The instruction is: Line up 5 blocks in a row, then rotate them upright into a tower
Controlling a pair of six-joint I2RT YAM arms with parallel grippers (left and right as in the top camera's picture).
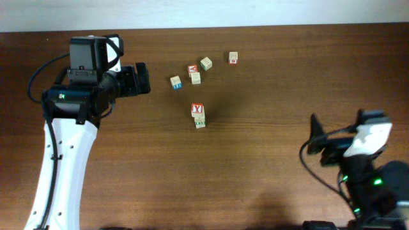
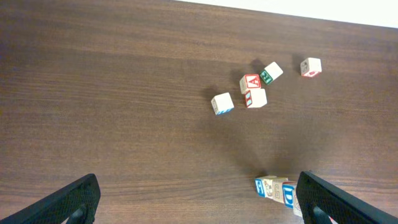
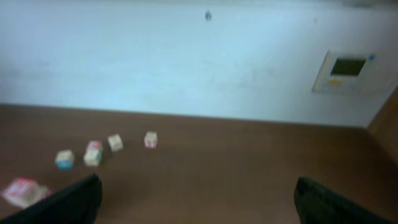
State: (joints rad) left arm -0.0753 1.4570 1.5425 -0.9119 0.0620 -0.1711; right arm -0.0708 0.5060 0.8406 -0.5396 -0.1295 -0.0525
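Several small wooden blocks lie mid-table. A blue-printed block [image 1: 176, 82] is the leftmost. A red-printed block [image 1: 192, 69] touches a tan block [image 1: 195, 78], with a green-printed block [image 1: 206, 63] just behind and another red-printed block [image 1: 233, 57] to the right. Nearer the front, the red Y block [image 1: 197, 110] sits against another block [image 1: 200, 121]. In the left wrist view this group [image 2: 274, 188] shows blue faces, partly hidden by my finger [image 2: 328, 200]. My left gripper [image 1: 142, 79] [image 2: 199, 205] hangs open left of the blocks, holding nothing. My right gripper [image 1: 314, 135] [image 3: 199, 205] is open at the front right, far from them.
The dark wooden table [image 1: 275, 96] ends at a pale wall along the back [image 1: 255, 13]. The right wrist view is blurred and shows the blocks [image 3: 93, 154] far left and a wall panel [image 3: 346, 70] at the upper right.
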